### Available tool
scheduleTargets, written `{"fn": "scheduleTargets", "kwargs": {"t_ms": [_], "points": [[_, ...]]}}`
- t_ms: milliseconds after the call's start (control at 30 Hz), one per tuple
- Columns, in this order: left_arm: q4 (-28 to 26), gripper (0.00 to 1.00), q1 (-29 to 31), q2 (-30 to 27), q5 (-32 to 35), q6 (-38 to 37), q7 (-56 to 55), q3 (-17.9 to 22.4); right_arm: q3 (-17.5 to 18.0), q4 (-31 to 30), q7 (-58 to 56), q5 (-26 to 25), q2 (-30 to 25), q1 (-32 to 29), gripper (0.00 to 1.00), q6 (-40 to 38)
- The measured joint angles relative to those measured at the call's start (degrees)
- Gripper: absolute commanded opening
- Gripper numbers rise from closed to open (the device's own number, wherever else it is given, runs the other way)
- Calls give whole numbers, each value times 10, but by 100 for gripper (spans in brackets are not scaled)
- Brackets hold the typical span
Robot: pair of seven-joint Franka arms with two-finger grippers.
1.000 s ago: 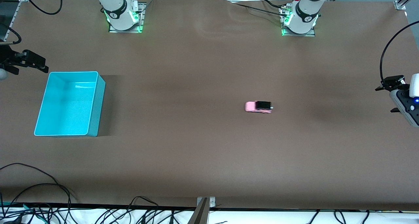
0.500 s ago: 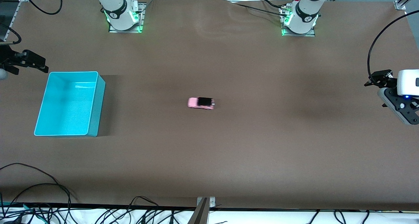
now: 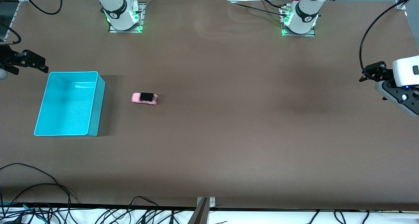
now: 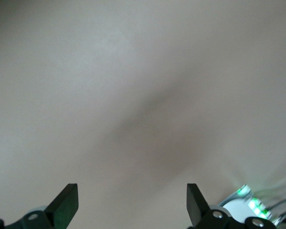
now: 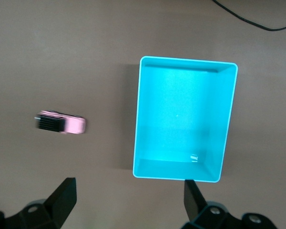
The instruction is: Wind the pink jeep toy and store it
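Observation:
The pink jeep toy [image 3: 145,98] stands on the brown table beside the cyan bin [image 3: 98,103], a short gap from its wall. It also shows in the right wrist view [image 5: 61,123], blurred, with the bin [image 5: 181,143] empty. My right gripper [image 3: 31,64] hangs open and empty at the right arm's end of the table, above the bin's corner; it shows in its own wrist view [image 5: 128,200]. My left gripper [image 3: 364,74] is open and empty over the left arm's end of the table, well away from the jeep, and its own wrist view [image 4: 131,205] shows bare table and part of an arm base.
Both arm bases [image 3: 121,16] [image 3: 299,19] stand along the edge of the table farthest from the front camera. Loose black cables [image 3: 39,191] lie at the edge nearest that camera. A metal bracket [image 3: 202,211] sticks up at the middle of that edge.
The jeep has rolled across the table from near the left arm's side to just beside the cyan bin. The left gripper has drifted slightly. The right gripper has stayed put.

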Motion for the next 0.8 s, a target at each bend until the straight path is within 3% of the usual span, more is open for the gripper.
{"fn": "scheduleTargets", "kwargs": {"t_ms": [400,800], "points": [[-155,100,-73,-105,-34,108,-129,102,0,0,0,0,0,0,100,0],[-191,100,-89,-158,-34,112,-175,127,0,0,0,0,0,0,100,0]]}}
